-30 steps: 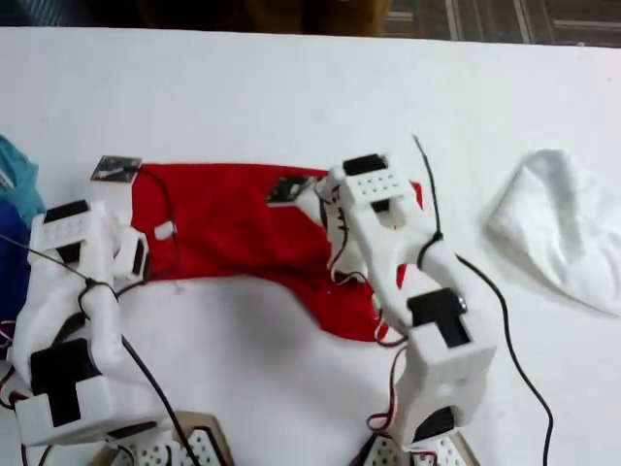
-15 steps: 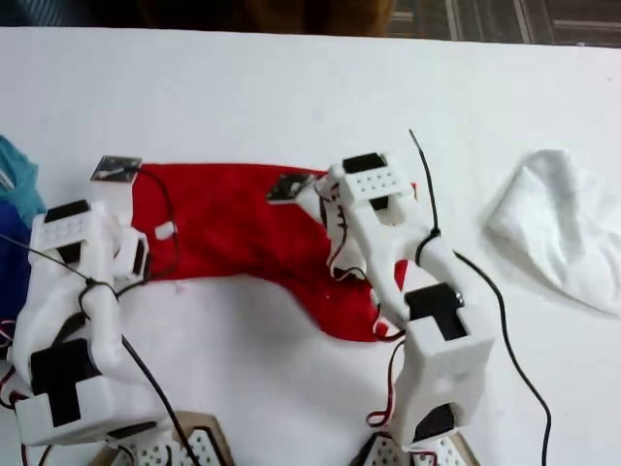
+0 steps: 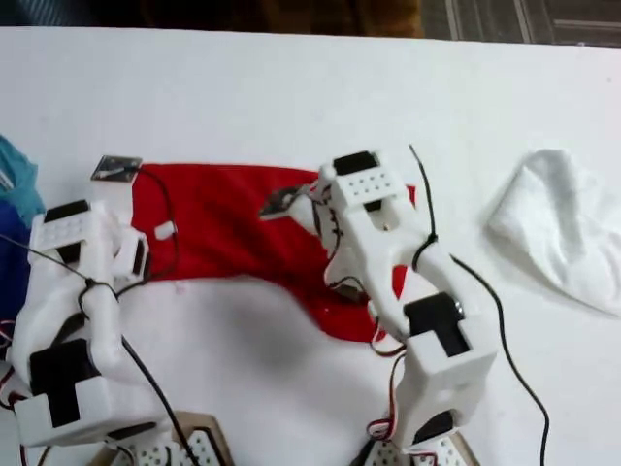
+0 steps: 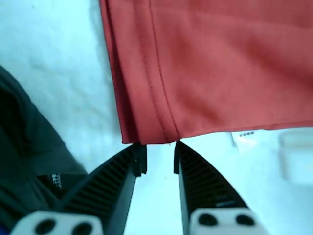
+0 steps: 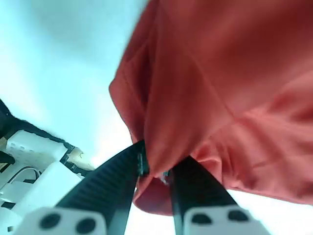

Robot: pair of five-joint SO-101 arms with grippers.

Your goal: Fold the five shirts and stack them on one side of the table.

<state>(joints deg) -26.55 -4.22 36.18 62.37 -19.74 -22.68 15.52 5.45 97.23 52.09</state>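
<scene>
A red shirt [image 3: 233, 223] lies spread across the middle of the white table [image 3: 291, 87]. In the right wrist view my right gripper [image 5: 156, 169] is shut on a bunched fold of the red shirt [image 5: 220, 73], held a little off the table. From above, the right gripper [image 3: 335, 280] stands over the shirt's right half, near its front edge. My left gripper [image 4: 157, 156] is narrowly open at the hem corner of the red shirt [image 4: 220, 63], with bare table in the gap. In the high view the left gripper [image 3: 144, 260] sits at the shirt's left edge.
A crumpled white shirt [image 3: 563, 228] lies at the right. Teal cloth [image 3: 15, 180] and dark blue cloth [image 3: 8, 262] lie at the left edge, and the dark cloth [image 4: 24, 147] is close beside my left gripper. The back of the table is bare.
My right arm has shifted slightly left and toward the front with the red fabric in its grip. The left arm has not moved.
</scene>
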